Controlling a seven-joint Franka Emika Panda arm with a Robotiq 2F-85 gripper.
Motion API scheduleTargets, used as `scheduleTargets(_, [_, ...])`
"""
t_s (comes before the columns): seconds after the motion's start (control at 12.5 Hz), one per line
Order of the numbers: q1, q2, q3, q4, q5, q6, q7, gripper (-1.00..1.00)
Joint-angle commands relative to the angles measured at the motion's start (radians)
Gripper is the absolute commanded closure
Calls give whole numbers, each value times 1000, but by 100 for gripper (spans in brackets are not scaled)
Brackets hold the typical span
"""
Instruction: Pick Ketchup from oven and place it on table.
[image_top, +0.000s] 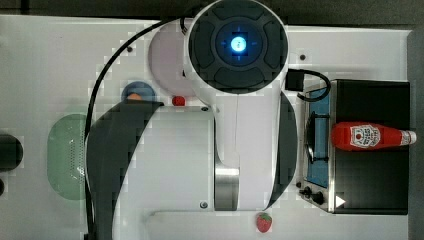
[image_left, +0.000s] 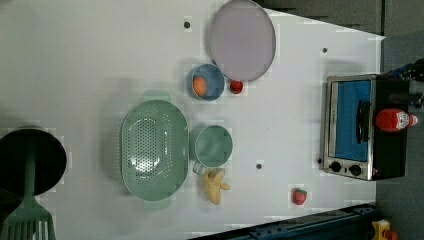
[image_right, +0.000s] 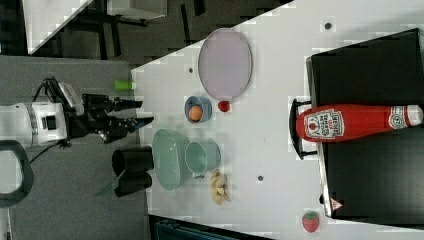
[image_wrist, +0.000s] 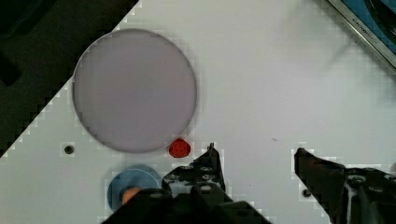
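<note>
Ketchup (image_right: 357, 123) lay on its side atop oven (image_right: 380, 65), well apart from gripper (image_wrist: 254, 156), which hung over bare table (image_wrist: 261, 84) w/ fingers spread wide, holding nothing. Near the fingers: small red ball (image_wrist: 179, 148), round lilac plate (image_wrist: 134, 89), blue bowl (image_wrist: 134, 184) w/ orange item inside. Farther off: green colander (image_left: 154, 148), green cup (image_left: 213, 145), banana (image_left: 215, 185), strawberry (image_left: 299, 196). Bottle was smooth red plastic, white cap; oven boxy, black top, blue glass door.

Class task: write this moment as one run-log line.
stage: before pick | end effector: open, empty, above table | ketchup: lying on oven top | oven door: shut
</note>
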Motion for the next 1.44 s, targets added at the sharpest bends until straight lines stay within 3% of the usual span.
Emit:
scheduleTargets(0.08, [-21,-323,-49,-184,10,-170,33,-60])
scheduleTargets(0.24, [-22,-323,-49,-185,10,-170,33,-100])
scheduleTargets(0.48, [-44,-316,-71,-185,8,-155,33,-100])
scheduleTargets(0.8, [-93,-252,-178,-184,7,-75,33,-100])
scheduleTargets(1.44, [-122,11,-435,-150,8,229,32,-100])
